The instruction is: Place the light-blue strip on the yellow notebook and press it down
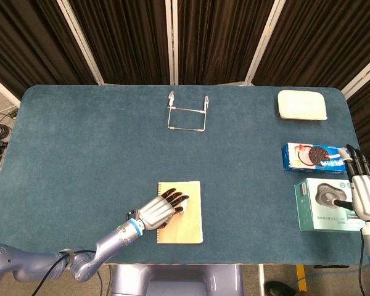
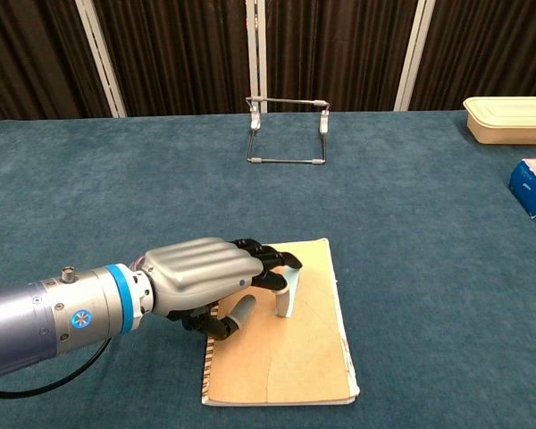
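Blue felt table (image 1: 80, 142), dark curtains behind. Yellow notebook (image 2: 299, 344) near front edge. Left hand (image 2: 201, 273) palm down over notebook's left part, fingertips at light-blue strip (image 2: 288, 295) on cover. Right hand (image 1: 364, 191) at right edge, fingers extended, apart, holding nothing, beside boxed mouse (image 1: 320, 206).

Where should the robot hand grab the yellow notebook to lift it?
Probably the yellow notebook by its bare right long edge, coming from the right: it lies flat, and the left robot hand and light-blue strip occupy its upper left.
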`<state>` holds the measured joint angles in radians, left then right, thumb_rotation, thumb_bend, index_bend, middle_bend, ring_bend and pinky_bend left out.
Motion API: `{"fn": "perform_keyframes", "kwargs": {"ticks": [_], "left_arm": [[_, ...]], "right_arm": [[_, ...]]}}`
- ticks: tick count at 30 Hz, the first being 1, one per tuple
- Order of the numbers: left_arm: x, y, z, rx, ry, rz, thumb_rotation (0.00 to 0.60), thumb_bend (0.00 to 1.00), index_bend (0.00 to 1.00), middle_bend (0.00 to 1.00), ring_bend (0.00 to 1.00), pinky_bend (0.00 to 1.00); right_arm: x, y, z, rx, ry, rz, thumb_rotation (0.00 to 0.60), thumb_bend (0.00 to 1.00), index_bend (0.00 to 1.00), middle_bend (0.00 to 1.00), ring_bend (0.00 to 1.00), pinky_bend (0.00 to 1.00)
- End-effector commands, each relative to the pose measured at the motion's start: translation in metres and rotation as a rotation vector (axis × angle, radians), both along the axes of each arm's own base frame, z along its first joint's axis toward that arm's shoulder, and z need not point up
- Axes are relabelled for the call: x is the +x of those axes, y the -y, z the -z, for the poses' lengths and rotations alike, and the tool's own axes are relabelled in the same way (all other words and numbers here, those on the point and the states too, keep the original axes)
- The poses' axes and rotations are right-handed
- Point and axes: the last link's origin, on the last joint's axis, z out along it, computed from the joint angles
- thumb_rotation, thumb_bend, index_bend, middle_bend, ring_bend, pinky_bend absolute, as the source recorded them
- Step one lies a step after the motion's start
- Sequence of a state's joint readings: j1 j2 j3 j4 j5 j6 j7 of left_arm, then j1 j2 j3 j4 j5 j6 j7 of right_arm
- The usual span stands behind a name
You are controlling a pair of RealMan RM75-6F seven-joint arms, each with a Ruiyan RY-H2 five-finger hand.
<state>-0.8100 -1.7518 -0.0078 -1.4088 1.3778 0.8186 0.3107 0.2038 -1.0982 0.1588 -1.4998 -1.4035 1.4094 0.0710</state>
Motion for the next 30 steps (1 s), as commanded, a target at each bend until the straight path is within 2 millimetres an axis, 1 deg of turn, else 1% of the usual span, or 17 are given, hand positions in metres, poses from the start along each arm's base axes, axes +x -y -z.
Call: {"fn": "perform_keyframes", "kwargs": {"ticks": [1, 4, 9, 20, 25, 30], "left_arm": [[-0.001, -0.002, -0.004, 0.009, 0.005, -0.002, 0.600, 0.87, 0.32, 0.00, 0.00, 0.00], [-0.003, -0.002, -0.006, 0.010, 0.002, -0.006, 0.600, 0.87, 0.32, 0.00, 0.00, 0.00], [-0.006, -0.001, -0.005, 0.005, -0.008, -0.011, 0.600, 0.87, 0.32, 0.00, 0.00, 0.00], [-0.004, -0.001, -0.004, 0.007, 0.004, -0.014, 0.600, 0.87, 0.32, 0.00, 0.00, 0.00], [0.002, -0.006, -0.019, 0.044, 0.063, -0.023, 0.600, 0.88, 0.32, 0.00, 0.00, 0.00], [0.004, -0.016, -0.047, 0.107, 0.128, -0.037, 0.600, 0.87, 0.31, 0.00, 0.00, 0.00]], "right_arm": [[0.000, 0.000, 0.000, 0.000, -0.001, -0.001, 0.600, 0.00, 0.00, 0.00, 0.00, 0.00], [0.001, -0.001, 0.000, 0.000, -0.001, -0.002, 0.600, 0.00, 0.00, 0.00, 0.00, 0.00], [0.001, -0.001, 0.000, -0.001, -0.001, -0.004, 0.600, 0.00, 0.00, 0.00, 0.00, 0.00], [0.002, 0.000, -0.001, -0.004, 0.002, -0.007, 0.600, 0.00, 0.00, 0.00, 0.00, 0.00], [0.002, -0.001, 0.000, -0.002, 0.002, -0.007, 0.600, 0.00, 0.00, 0.00, 0.00, 0.00], [0.003, -0.001, 0.000, 0.002, 0.003, -0.011, 0.600, 0.00, 0.00, 0.00, 0.00, 0.00]]}}
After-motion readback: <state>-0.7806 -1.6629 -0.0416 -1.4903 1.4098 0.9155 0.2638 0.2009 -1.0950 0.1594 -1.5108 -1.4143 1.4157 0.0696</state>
